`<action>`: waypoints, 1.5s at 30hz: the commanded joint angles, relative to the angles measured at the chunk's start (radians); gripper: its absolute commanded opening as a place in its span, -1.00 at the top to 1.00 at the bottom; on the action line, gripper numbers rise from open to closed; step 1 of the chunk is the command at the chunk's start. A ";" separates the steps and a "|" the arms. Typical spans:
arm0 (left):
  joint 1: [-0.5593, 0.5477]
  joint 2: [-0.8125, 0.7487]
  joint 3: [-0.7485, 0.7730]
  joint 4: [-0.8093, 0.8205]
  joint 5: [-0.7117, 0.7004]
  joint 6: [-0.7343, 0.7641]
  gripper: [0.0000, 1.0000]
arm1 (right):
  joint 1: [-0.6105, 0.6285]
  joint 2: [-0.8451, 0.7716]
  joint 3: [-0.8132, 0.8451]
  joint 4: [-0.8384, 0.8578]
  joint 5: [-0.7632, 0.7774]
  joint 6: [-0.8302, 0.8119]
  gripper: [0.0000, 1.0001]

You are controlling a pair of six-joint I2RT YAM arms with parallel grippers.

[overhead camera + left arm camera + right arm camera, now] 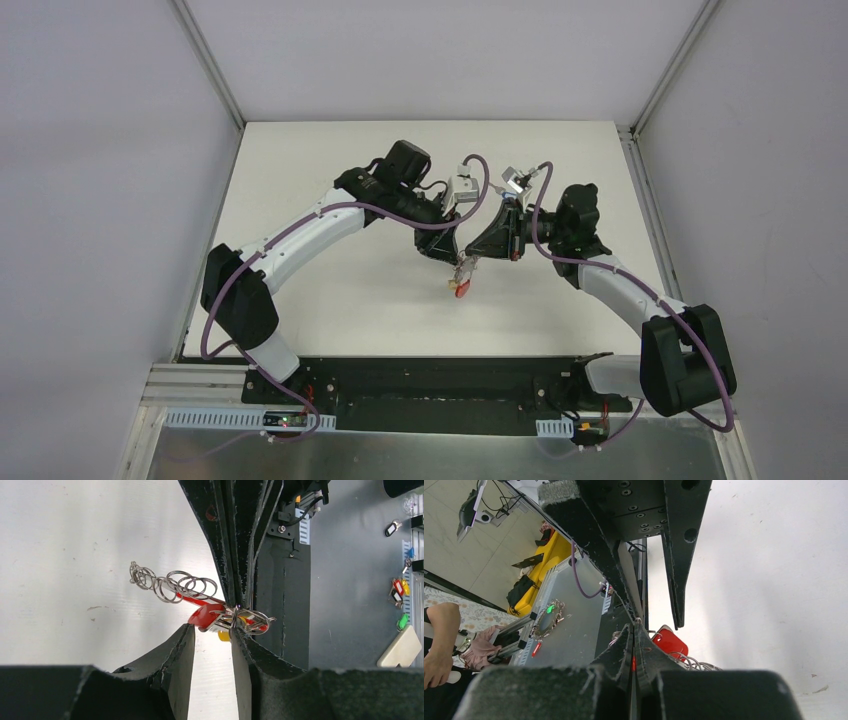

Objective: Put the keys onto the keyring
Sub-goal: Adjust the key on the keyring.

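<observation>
Left arm (300, 235), right arm (625, 290): white shells, bulky black joints.
Cables (206, 330): purple, looped along each arm.
Left claw (213, 630), right claw (634, 630): black, flat fingers, scuffed edges.

Bright, even light falls from overhead on our white counter (330, 300), leaving only faint shadows under the arms (300, 240). From the left wrist we find the counter glaring almost blank, and the left tool (212, 632) fills the near edge as dark, blurred bulk.

Left end effector (213, 632) parted, right end effector (633, 630) pinched shut
</observation>
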 commanded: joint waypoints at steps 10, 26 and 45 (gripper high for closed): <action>0.006 -0.031 0.030 0.063 0.080 -0.053 0.42 | -0.004 -0.010 0.016 0.069 -0.022 -0.015 1.00; 0.017 -0.054 -0.009 0.106 0.112 -0.057 0.40 | -0.004 -0.004 0.016 0.069 -0.024 -0.016 1.00; 0.018 -0.032 -0.005 0.118 0.145 -0.110 1.00 | -0.005 0.002 0.016 0.064 -0.009 -0.019 1.00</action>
